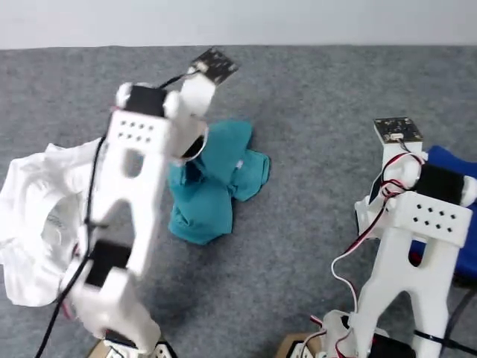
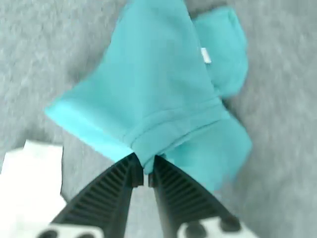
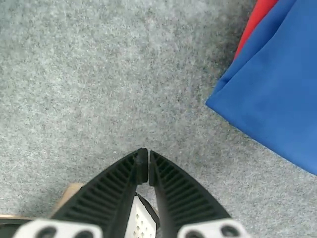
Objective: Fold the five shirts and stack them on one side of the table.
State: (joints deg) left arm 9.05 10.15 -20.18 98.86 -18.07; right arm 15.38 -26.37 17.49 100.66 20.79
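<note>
Mid-table, left gripper (image 2: 143, 167) pinching teal shirt (image 2: 163, 89) — right gripper (image 3: 145, 162) closed, blue shirt (image 3: 282, 89) cropped.

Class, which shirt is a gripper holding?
The teal shirt: the left gripper is shut on its edge, while the white shirt, blue shirt and red shirt lie free.

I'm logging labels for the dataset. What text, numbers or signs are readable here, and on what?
No text can be read anywhere.
White tag on the teal shirt: too small to read.
Grey print on the white shirt: blurred, unreadable.
</note>
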